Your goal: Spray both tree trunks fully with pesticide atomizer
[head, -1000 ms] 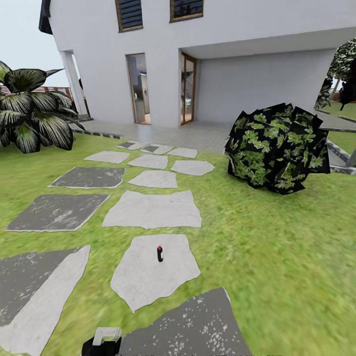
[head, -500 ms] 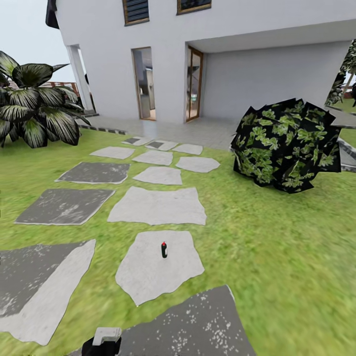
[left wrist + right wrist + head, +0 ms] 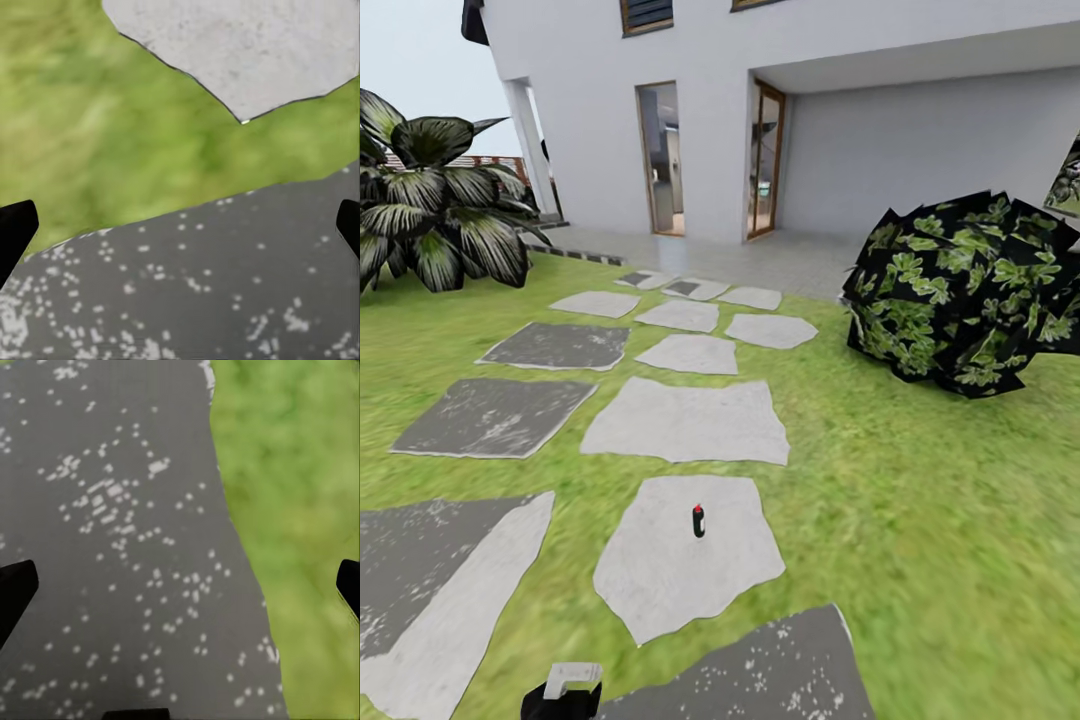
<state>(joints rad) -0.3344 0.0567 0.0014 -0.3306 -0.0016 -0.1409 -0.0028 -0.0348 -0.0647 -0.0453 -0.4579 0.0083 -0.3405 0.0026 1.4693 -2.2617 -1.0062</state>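
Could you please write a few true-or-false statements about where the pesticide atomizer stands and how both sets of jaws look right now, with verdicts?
1. The pesticide atomizer stands upright on a light grey paving stone. True.
2. The atomizer lies in the grass beside the leafy bush. False: it is on the stone, well apart from the bush.
3. The left gripper has its jaws spread with nothing between them. True.
4. The right gripper is shut on the atomizer. False: its jaws are apart, over a dark speckled stone and grass.
5. A house with an open doorway stands beyond the lawn. True.
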